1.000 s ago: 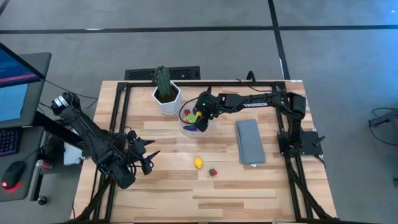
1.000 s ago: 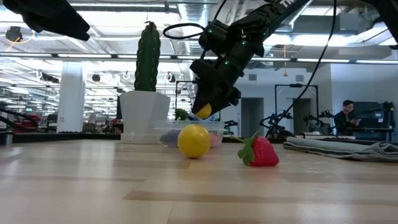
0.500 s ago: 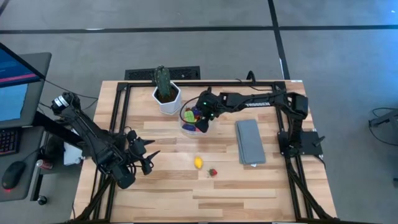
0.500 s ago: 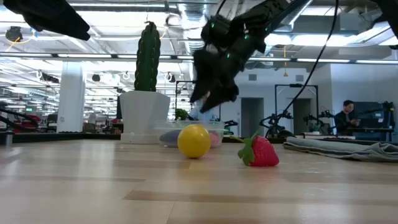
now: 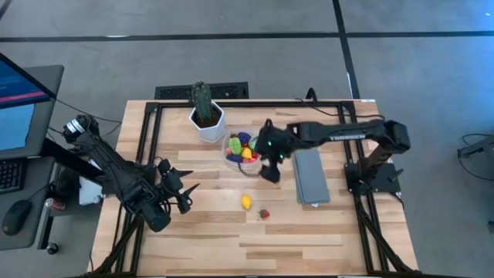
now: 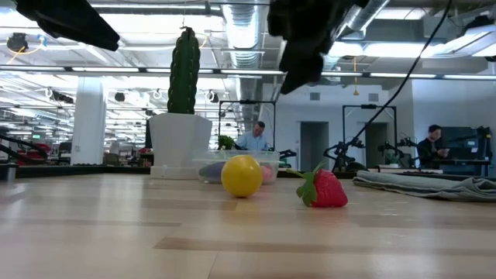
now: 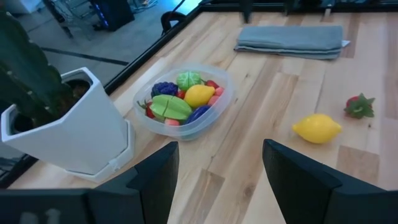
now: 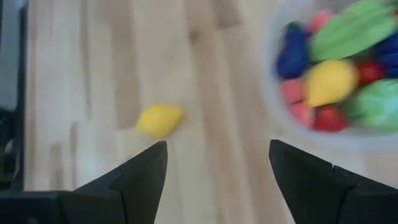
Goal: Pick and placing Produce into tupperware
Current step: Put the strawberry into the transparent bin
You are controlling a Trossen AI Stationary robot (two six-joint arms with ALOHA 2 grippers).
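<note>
high view: the tupperware [image 5: 242, 149], near full of produce, sits beside the white pot [image 5: 208, 123]. a lemon [image 5: 245, 202] and a strawberry [image 5: 264, 214] lie loose on the table [image 5: 309, 232], ahead of the right gripper [image 5: 270, 171], whose jaws are spread and empty. the lemon is the likely next pick: centre the jaws over it, descend straight, close across its narrow width. the left gripper [image 5: 185, 197] waits released at the table's left side. a grey cloth [image 5: 310, 176] lies just beside the right gripper. low view: people are in the room behind.
</note>
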